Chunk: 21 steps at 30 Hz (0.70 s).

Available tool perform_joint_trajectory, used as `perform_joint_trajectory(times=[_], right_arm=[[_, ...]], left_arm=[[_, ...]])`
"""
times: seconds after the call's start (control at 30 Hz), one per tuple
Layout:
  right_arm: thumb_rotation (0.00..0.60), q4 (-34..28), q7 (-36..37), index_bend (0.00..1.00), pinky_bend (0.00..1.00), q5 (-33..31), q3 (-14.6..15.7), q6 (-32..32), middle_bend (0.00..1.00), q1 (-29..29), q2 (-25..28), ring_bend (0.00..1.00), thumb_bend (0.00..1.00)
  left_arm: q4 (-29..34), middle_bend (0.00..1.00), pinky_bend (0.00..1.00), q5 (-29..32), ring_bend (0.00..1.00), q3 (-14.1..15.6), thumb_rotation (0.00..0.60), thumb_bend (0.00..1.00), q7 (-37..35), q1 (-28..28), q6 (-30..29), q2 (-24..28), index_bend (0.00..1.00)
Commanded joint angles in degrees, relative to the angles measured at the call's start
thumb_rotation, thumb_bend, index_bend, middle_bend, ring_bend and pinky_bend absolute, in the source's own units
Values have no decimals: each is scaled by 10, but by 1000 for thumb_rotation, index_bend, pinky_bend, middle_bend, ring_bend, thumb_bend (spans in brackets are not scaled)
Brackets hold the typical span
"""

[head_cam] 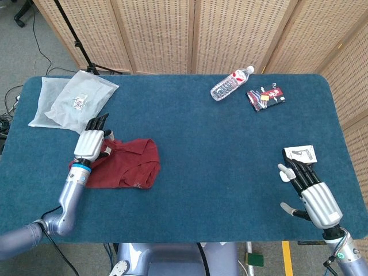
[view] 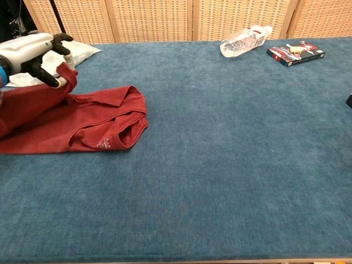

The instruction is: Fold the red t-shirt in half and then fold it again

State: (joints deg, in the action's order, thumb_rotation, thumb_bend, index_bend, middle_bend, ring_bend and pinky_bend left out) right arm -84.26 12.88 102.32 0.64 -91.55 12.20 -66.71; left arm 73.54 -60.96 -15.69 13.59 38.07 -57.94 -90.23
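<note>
The robot's left hand [head_cam: 90, 145] pinches the near end of the red t-shirt [head_cam: 129, 164], lifting it above the blue table [head_cam: 207, 149] with the rest of the cloth lying just right of the hand. The shirt appears already folded lengthwise; the second fold looks under way, not yet laid down. Far across the table, the right hand [head_cam: 310, 192] rests with fingers spread, holding nothing, a white card [head_cam: 300, 153] just beyond its fingertips. The chest view shows the raised cloth draping from the left hand's fingers [view: 47, 70]; only the head view shows the right hand.
</note>
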Motion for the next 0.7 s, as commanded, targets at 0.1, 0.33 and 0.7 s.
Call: perform_joint_trajectory(times=[0.1,0.33,0.7], right_arm=[[600,0,0,0,104,0,0,-1,0,-1,1,0,0],[600,-1,3,0,105,-2,-1,0,0,-1,2,0,0],[600,0,9,0,104,-6,-3,1,0,0,3,0,0]], left_arm=[[-22,0,0,-7,0,1,600,507,3,17,1,-28,799],[-58,0,0,-18,0,1,600,486,3,38,9,-56,799],[-92,0,0,-17,0,3,600,473,-7,59,33,-90,799]])
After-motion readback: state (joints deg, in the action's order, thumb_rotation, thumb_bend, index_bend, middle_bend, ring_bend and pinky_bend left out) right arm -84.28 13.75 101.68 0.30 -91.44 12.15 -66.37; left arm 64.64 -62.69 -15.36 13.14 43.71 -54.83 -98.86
